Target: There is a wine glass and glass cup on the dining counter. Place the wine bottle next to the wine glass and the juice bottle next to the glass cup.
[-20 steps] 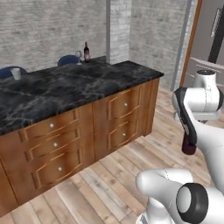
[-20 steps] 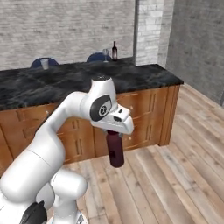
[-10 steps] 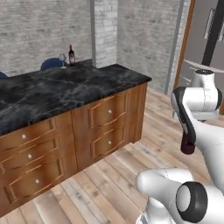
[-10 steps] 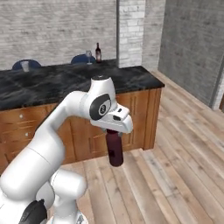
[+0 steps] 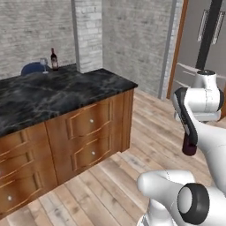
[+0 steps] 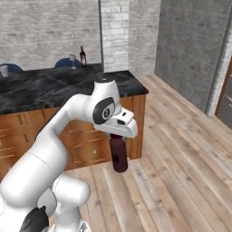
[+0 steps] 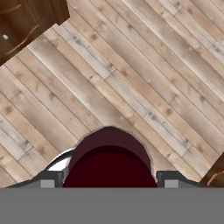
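My gripper [image 6: 118, 137] is shut on the short maroon juice bottle [image 6: 119, 156], which hangs upright below the hand over the wood floor. From the other side, the juice bottle [image 5: 190, 145] hangs in the gripper [image 5: 190, 137]. In the hand view the juice bottle [image 7: 109, 162] sits between the fingertips [image 7: 48, 179]. Far back on the black marble dining counter [image 5: 66, 90] stands the dark wine bottle [image 5: 54, 59], with the clear wine glass [image 5: 43, 64] just to its left. The same wine bottle [image 6: 83, 56] and wine glass [image 6: 72, 60] stand close together. A whitish glass cup [image 6: 4, 71] stands at the counter's far left.
The counter's wood base has drawers [image 5: 90, 119] facing me, and its corner [image 5: 132, 86] ends to the left of the arm. Blue chairs [image 6: 63, 63] stand behind the counter. A brick pillar [image 5: 88, 35] rises at the back. Open plank floor [image 6: 181, 149] lies to the right.
The whole scene has shifted left across the views, so the base has moved; the counter's end now lies closer. The juice bottle stays held in the gripper.
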You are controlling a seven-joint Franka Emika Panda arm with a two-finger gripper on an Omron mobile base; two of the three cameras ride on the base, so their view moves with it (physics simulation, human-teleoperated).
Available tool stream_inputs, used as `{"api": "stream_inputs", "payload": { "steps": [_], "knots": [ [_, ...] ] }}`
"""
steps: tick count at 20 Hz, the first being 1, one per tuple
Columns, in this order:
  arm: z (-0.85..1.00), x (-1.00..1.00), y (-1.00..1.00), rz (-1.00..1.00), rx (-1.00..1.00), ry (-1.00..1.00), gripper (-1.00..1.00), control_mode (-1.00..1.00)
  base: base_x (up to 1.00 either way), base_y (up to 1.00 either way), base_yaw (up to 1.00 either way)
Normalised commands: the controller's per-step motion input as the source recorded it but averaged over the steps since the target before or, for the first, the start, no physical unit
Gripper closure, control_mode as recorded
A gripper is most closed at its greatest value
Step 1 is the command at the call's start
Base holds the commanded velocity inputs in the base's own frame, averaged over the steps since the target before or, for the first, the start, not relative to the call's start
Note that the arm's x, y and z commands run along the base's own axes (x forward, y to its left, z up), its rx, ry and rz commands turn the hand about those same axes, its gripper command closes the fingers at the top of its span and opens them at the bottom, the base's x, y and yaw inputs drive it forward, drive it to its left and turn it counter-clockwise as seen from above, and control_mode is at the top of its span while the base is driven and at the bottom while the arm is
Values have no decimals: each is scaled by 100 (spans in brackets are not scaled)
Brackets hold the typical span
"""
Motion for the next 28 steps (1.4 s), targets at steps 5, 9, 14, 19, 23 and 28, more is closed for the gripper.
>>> {"api": "stream_inputs", "payload": {
  "steps": [5, 9, 14, 19, 23, 28],
  "knots": [
    [0, 0, 0, 0, 0, 0, 100, 100, 55, -53, 0],
    [0, 0, 0, 0, 0, 0, 100, 100, 63, -46, 2],
    [0, 0, 0, 0, 0, 0, 100, 100, 65, -44, 3],
    [0, 0, 0, 0, 0, 0, 100, 100, 66, -43, 3],
    [0, 0, 0, 0, 0, 0, 100, 100, 65, -43, 4],
    [0, 0, 0, 0, 0, 0, 100, 100, 65, -42, 5]
  ]
}}
